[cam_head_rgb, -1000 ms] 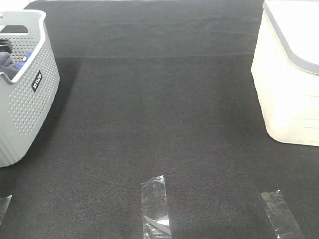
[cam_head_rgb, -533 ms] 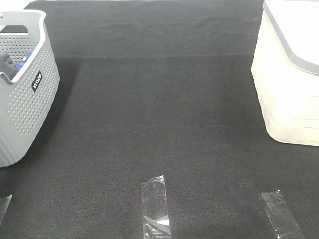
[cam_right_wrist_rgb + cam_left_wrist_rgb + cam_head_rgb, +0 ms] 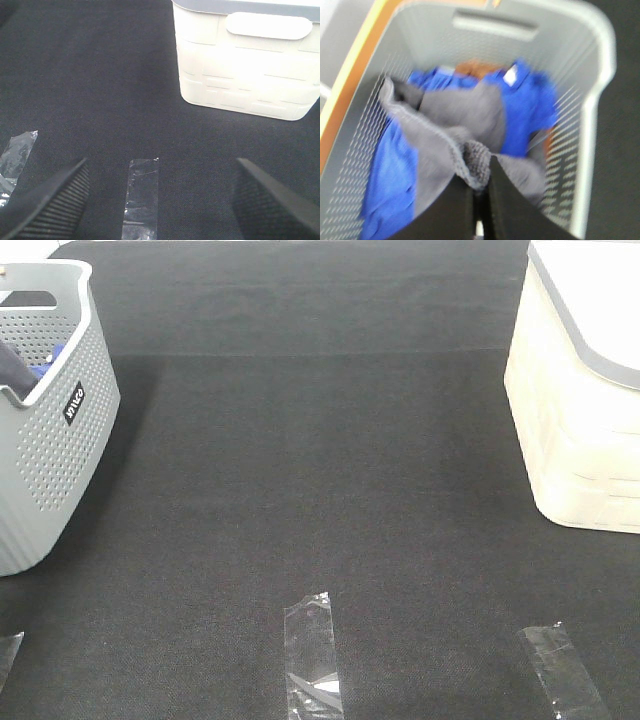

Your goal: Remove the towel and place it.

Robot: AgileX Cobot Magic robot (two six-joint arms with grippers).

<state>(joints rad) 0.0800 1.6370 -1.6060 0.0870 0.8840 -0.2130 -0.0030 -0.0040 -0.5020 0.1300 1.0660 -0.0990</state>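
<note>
Exterior high, largest thing first: what lies under everything?
— Your bench [image 3: 320, 490], covered in black cloth from edge to edge.

— And standing on it?
— On your right, a cream-white bin [image 3: 575, 440] with a grey lid. At your far left, a grey perforated laundry basket [image 3: 50, 440], well apart from the bin.

— Where is the towel?
— Inside that basket. Your left wrist view is blurred, but the slate-grey towel [image 3: 465, 115] shows heaped in the middle. It lies over a bright blue cloth [image 3: 530, 110] that spreads out on both sides of it. An orange-brown thing [image 3: 470, 66] peeks out by the handle wall.

— The left pincer?
— Your left pincer [image 3: 481, 180] is closed tight, with a bunched fold of the towel nipped at its tips.

— And the right?
— Your right pincer [image 3: 160, 197] hangs over the bench, spread wide and holding nothing, with the bin ahead of it.

— Anything smaller?
— A clear tape strip [image 3: 312, 650] stuck near the bench's front edge, and a second strip [image 3: 560, 670] in front of the bin.
</note>
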